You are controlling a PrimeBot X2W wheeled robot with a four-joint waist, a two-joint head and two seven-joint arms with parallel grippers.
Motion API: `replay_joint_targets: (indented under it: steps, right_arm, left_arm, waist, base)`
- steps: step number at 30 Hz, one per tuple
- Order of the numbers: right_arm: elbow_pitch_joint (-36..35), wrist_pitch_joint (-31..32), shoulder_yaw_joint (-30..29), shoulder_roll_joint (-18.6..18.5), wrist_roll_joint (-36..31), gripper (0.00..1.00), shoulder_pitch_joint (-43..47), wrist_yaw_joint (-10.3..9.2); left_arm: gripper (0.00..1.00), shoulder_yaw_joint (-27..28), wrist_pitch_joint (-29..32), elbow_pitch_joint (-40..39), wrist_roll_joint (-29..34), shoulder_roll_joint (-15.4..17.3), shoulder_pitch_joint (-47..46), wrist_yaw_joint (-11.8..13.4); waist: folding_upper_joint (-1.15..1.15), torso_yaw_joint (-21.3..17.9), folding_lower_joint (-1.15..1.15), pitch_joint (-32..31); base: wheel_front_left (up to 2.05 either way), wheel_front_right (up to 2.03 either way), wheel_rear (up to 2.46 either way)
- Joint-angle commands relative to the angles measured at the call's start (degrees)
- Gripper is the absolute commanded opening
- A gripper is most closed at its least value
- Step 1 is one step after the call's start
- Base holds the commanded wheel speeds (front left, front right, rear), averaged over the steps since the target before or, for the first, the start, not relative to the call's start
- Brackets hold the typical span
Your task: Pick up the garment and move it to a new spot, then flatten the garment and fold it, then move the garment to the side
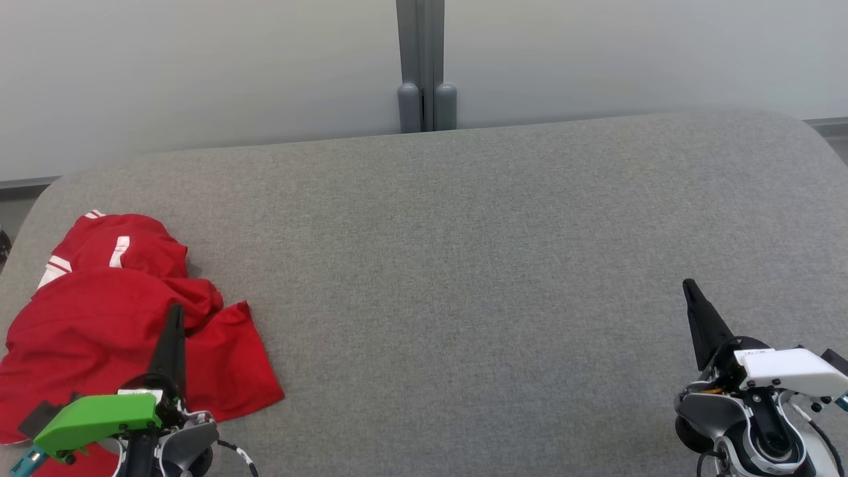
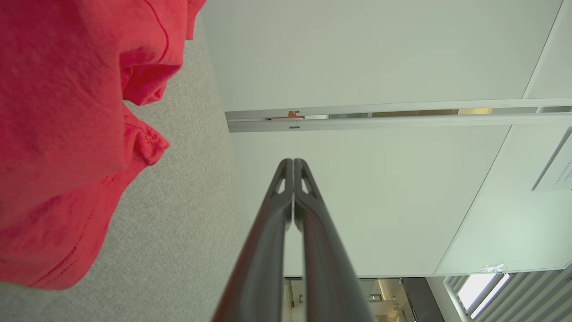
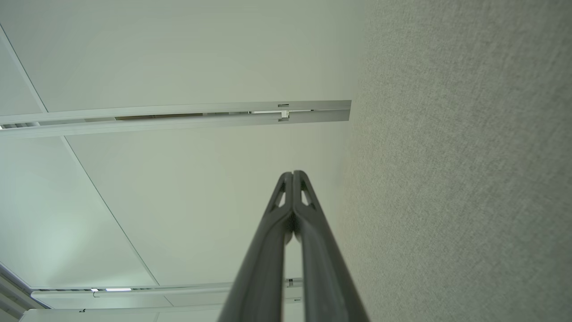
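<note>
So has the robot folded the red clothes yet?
Not yet, nothing looks done. The red garment lies crumpled at the left end of the grey table, not flat or folded. Nothing is in hand: the left gripper is shut and empty by the cloth, and the right gripper is shut and empty far across. Picking up, moving, flattening, folding and putting aside are all left.

Office-type test room

Pale partition panels (image 1: 199,66) joined by a grey post (image 1: 420,59) stand behind a wide table (image 1: 497,218) padded in grey cloth. Slatted blinds (image 2: 518,295) and a strip light (image 3: 107,290) show beyond the panels.
</note>
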Motion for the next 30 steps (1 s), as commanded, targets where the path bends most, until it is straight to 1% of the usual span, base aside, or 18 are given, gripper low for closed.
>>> replay_joint_targets:
  steps: [1, 7, 8, 12, 19, 23, 30]
  right_arm:
    - [0.07, 0.11, 0.01, -0.21, 0.42, 0.0, -0.3, 0.02]
    - [0.07, 0.11, 0.01, -0.21, 0.42, 0.0, -0.3, 0.02]
    - [0.0, 0.0, 0.0, 0.0, 0.0, 1.0, 0.0, 0.0]
    - [1.77, -0.03, 0.07, 0.47, -0.05, 1.0, 1.37, -0.03]
    - [1.23, -2.13, 0.69, 0.4, -2.32, 1.0, 1.59, -0.02]
    - [1.32, -3.23, 0.69, 0.37, -4.22, 1.0, 1.52, -0.01]
    - [1.35, -5.06, -0.89, 0.3, -12.05, 1.0, 0.69, 0.0]
  left_arm:
    - [0.0, 0.06, 0.11, 0.03, 0.15, 0.2, -0.62, -0.27]
    - [0.0, 0.06, 0.11, 0.03, 0.15, 0.2, -0.62, -0.27]
    - [1.0, 0.0, 0.0, 0.0, 0.0, 0.0, 0.0, 0.0]
    - [1.0, -0.19, -0.08, 1.71, -0.01, -0.42, 1.37, 0.13]
    - [1.0, -0.83, -2.17, 0.53, 0.3, -0.36, 1.85, 0.11]
    - [1.0, -0.87, -3.28, -0.09, 1.49, -0.33, 2.19, 0.09]
    - [1.0, -0.61, -5.1, -1.06, 4.28, -0.27, 2.64, 0.07]
  waist:
    - [0.0, 0.0, 0.0, 0.0]
    - [0.0, 0.0, 0.0, 0.0]
    - [0.0, 0.0, 0.0, 0.0]
    - [0.0, -0.01, 0.0, 0.01]
    - [0.0, -0.17, 0.0, -0.19]
    - [0.0, -0.28, 0.0, -0.29]
    - [0.0, -0.47, 0.0, -0.45]
  base:
    - [0.0, 0.0, 0.0]
    - [0.0, 0.0, 0.0]
    - [0.0, 0.0, 0.0]
    - [0.0, 0.0, 0.0]
    - [0.0, 0.0, 0.0]
    - [0.0, 0.0, 0.0]
    - [0.0, 0.0, 0.0]
